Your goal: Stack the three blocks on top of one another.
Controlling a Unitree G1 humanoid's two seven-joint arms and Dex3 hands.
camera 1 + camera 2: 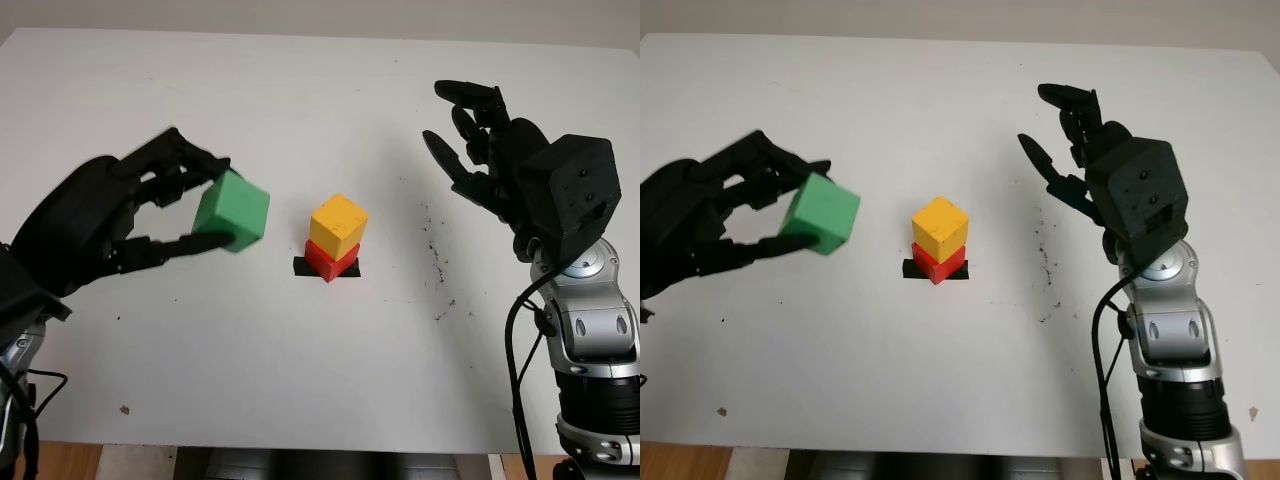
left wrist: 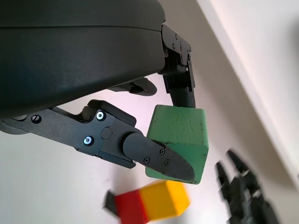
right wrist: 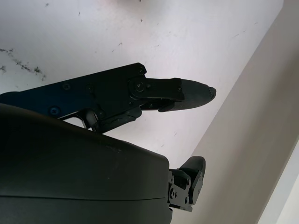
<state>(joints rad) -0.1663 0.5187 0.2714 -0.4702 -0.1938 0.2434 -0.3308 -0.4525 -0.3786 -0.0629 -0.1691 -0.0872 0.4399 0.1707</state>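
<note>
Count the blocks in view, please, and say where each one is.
3. The green block is held in the left hand above the table. The yellow block sits on the red block at the table's centre.

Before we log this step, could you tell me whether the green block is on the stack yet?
Not yet: the left hand holds the green block in the air, left of the yellow block.

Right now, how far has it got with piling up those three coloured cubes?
Done: the yellow cube already sits on the red cube, which rests on a black mark on the white table. In hand: the left hand holds the green cube in the air, off to the side of the pile. Left: setting green on yellow. The right hand is open, raised on the pile's other side.
</note>
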